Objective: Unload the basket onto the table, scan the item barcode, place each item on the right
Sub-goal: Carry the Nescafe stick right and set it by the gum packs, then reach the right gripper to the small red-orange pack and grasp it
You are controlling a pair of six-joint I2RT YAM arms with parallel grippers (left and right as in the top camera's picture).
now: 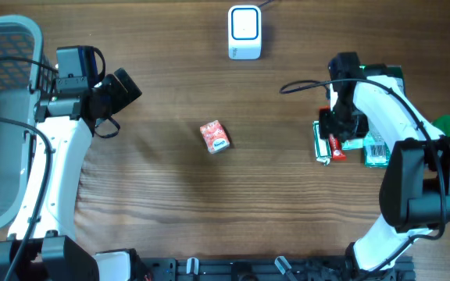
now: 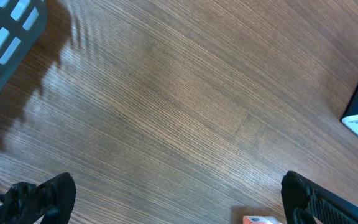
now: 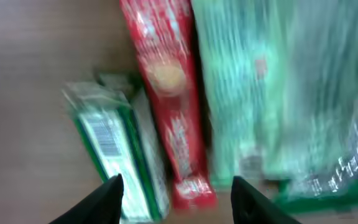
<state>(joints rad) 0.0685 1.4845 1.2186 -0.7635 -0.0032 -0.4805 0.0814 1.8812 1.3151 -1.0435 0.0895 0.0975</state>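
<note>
Release step in hand: right gripper (image 3: 179, 202) hangs over right-side pile, fingers apart, straddling red packet (image 3: 166, 93), not clamped. Left gripper (image 2: 179, 199) spread wide, holding nothing. Next, I'd say: move to red-and-white packet mid-table, close squarely on it, lift, turn barcode toward scanner (image 1: 244, 31).
</note>
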